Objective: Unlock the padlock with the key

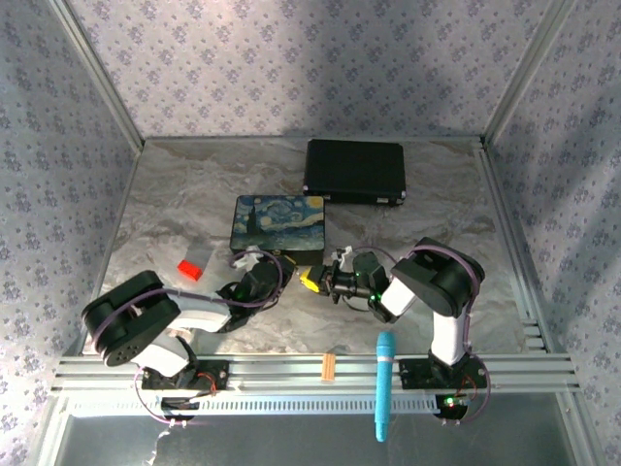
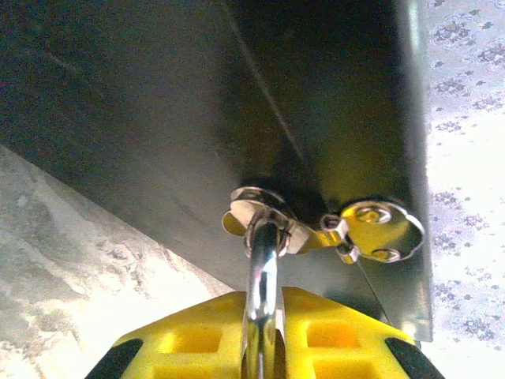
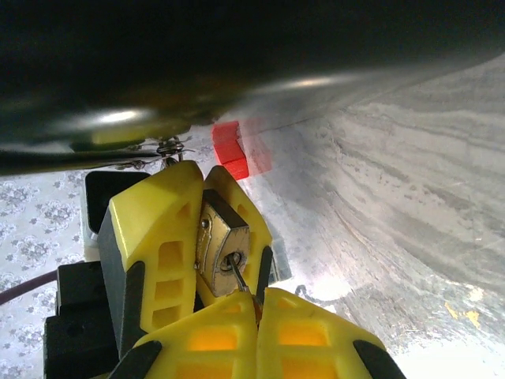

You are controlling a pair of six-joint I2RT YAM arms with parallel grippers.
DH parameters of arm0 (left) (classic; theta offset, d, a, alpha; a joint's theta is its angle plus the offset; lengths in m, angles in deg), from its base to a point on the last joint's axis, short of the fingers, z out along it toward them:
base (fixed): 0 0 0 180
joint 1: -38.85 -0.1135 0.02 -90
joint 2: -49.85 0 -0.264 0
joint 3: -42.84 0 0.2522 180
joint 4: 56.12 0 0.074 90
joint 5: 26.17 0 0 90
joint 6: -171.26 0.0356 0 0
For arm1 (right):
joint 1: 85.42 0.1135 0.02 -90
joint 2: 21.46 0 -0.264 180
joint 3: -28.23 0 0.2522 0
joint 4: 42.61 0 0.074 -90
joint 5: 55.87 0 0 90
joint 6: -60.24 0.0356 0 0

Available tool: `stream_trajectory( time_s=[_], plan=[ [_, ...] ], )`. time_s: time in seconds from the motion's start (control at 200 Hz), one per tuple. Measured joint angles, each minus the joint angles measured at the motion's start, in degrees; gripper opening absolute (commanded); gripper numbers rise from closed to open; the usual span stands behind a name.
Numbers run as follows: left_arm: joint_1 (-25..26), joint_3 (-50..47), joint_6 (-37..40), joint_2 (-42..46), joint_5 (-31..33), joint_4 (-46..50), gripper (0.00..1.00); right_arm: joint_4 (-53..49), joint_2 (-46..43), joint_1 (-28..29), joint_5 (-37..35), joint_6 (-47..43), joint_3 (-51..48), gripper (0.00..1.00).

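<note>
Table (image 1: 175, 194): marble pattern. Both my hands are low over it and meet just in front of the painted box (image 1: 279, 223).

Painted box: its dark side wall rises directly ahead of my left gripper (image 2: 263, 316). The clasp (image 2: 371, 230) sits just beyond the fingertips, to their right.

Left gripper: clenched on the padlock (image 3: 222, 246), one yellow finger on each flat side. My judgement of why: the body must not twist when the key does. The shackle (image 2: 263, 268) runs forward out from between my fingers and through the ring (image 2: 254, 204) on the box. The lock is tethered there, so I hold it where it hangs.

Right gripper (image 3: 256, 302): pinched tight on the key (image 3: 240, 279), facing the left hand. The keyhole (image 3: 230, 259) points straight at my right fingertips, which gives a straight line in.

Key: the thin shaft bridges the short gap from my right fingertips into the keyhole. The tip is in, but I cannot tell how deep. I also cannot tell whether the shackle is free or locked. Likely next step: rotate about the shaft's axis.
</note>
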Motion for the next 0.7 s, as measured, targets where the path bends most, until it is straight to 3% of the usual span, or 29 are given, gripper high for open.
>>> stream_trajectory(
  time_s=[0.495, 0.595, 0.7],
  plan=[
    [0.4, 0.1, -1.6, -5.0, -2.8, -7.9, 0.0, -0.3, 2.6, -5.8, 10.8, -0.9, 2.4, 0.0],
    [0.4, 0.8, -1.6, -5.0, -2.9, -6.5, 0.0, -0.7, 2.6, -5.8, 10.9, -1.4, 2.4, 0.06],
    [0.4, 1.9, -1.7, -5.0, -3.2, -4.0, 0.0, -2.8, 1.7, -5.8, 10.4, -2.6, 2.4, 0.21]
  ],
)
